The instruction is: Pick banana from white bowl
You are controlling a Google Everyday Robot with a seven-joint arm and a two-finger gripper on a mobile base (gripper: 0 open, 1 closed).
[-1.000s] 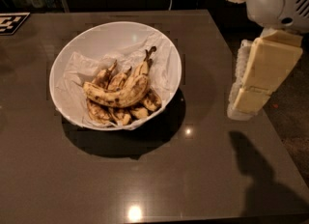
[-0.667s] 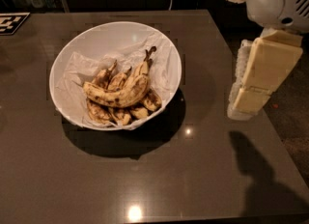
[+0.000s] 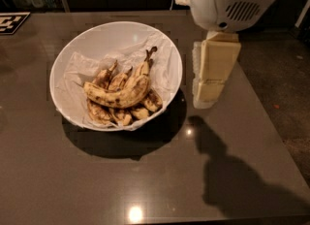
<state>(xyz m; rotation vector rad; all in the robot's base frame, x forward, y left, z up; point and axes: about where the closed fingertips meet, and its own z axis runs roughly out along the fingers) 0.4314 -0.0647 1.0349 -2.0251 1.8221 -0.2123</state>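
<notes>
The white bowl (image 3: 92, 37) stands on the dark table, left of centre, lined with crumpled white paper. Several overripe bananas lie in it. The banana (image 3: 122, 96), the longest one, curved and yellow with brown speckles, lies on top of the bunch with its dark stem pointing up to the right. My gripper (image 3: 207, 98), with cream-coloured fingers under a white wrist housing, hangs just right of the bowl's right rim, pointing down at the table. It holds nothing.
The dark grey table (image 3: 145, 185) ends at the right, with floor (image 3: 286, 83) beyond its edge. A black-and-white marker tag (image 3: 10, 22) lies at the table's far left corner. The arm's shadow falls on the table's front right.
My gripper has moved left, from off the table's right side to close beside the bowl's right rim. The bowl and bananas have not moved.
</notes>
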